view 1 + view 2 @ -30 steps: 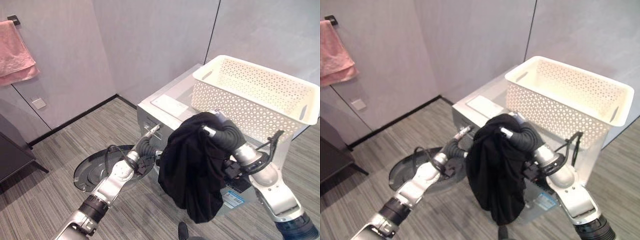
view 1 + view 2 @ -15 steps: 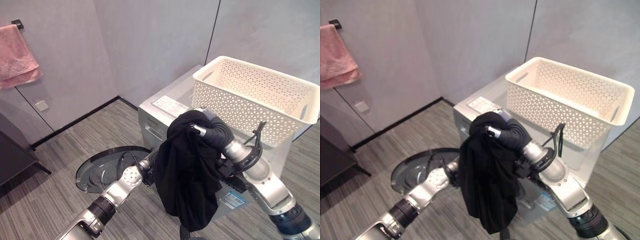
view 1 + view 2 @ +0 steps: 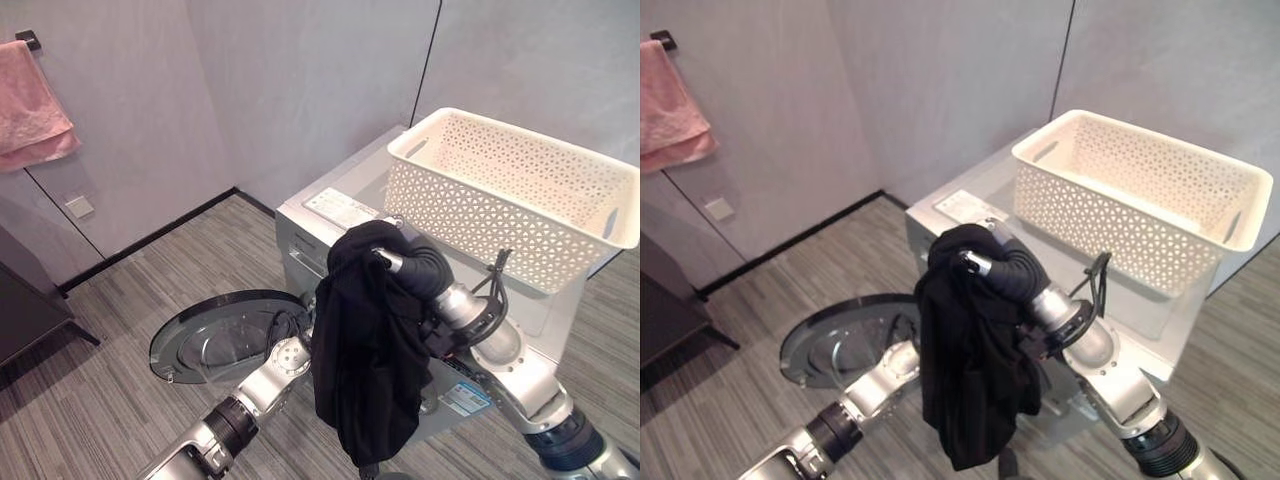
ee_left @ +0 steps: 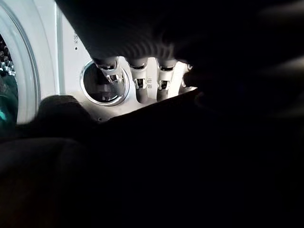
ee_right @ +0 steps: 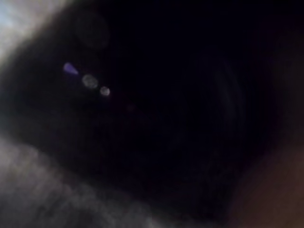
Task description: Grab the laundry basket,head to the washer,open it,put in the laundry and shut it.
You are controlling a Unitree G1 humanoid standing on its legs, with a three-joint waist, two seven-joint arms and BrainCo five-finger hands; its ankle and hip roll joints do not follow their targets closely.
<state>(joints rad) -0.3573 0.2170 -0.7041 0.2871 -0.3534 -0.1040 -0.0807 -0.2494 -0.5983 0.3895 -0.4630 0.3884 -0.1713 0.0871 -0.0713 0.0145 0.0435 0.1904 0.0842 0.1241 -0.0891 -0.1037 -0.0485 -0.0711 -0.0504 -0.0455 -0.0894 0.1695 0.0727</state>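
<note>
Right hand [image 3: 395, 262] held black cloth [image 3: 365, 370] up, fingers clamped on it, ready for washer [image 3: 325, 215]. Door [image 3: 215, 335] lay open. Left hand [image 4: 137, 78] behind cloth, fingers hard to tell. Basket [image 3: 510, 190] sat on washer.

black garment [image 3: 365, 360] hanging in front of washer [image 3: 330, 215] opening, door [image 3: 215, 335] swung open at left
</note>
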